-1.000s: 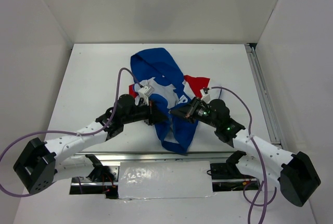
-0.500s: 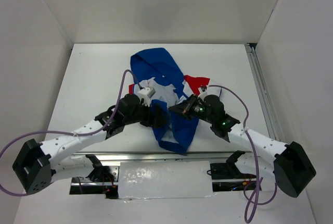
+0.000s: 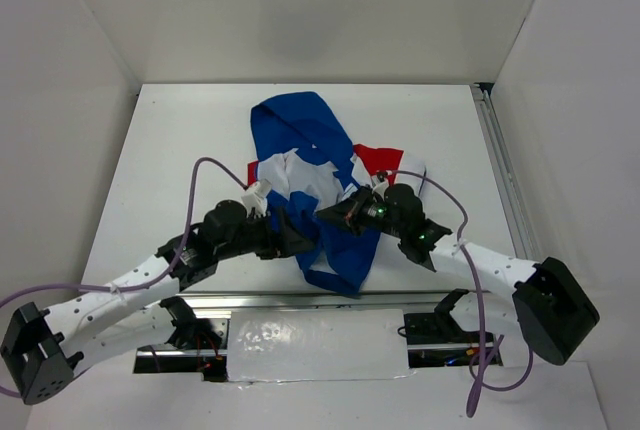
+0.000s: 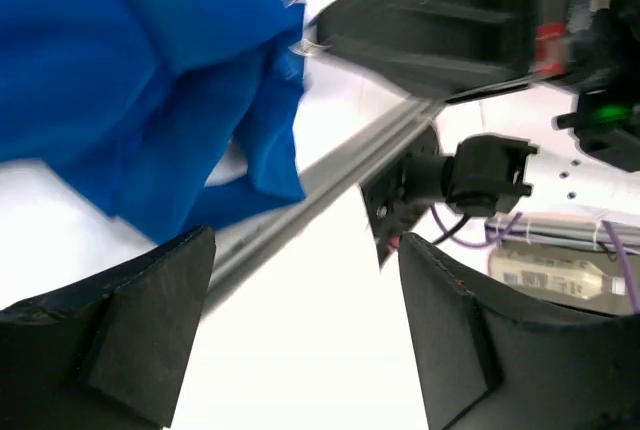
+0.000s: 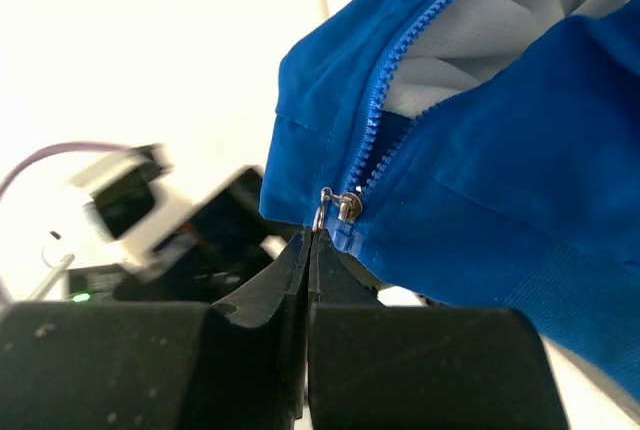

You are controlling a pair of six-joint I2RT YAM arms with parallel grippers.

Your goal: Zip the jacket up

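The jacket [image 3: 305, 165] is lying crumpled on the worktop [image 3: 180, 150], between the two sets of fingers, with its front gaping. Its slider [image 5: 347, 208] is sitting down at the hem, just above the tips of the right fingers [image 5: 290, 270]. Beyond it the teeth [image 5: 400, 60] are running apart, away from those fingers, and pale lining [image 5: 450, 40] is showing between the two rows. So the zipping is barely beginning: the bottom ends seem to be joined in the slider, and nearly the whole length is waiting to be closed.

The right fingers are pressing together and appear to be pinching the small metal ring [image 5: 321, 212] hanging from the slider. The left fingers [image 4: 150, 320] are standing spread wide with nothing between them, and blue fabric is hanging just beyond them, untouched.

What is remaining, by my judgement, is a steadying hold near the hem and a long pull of the slider toward the collar.
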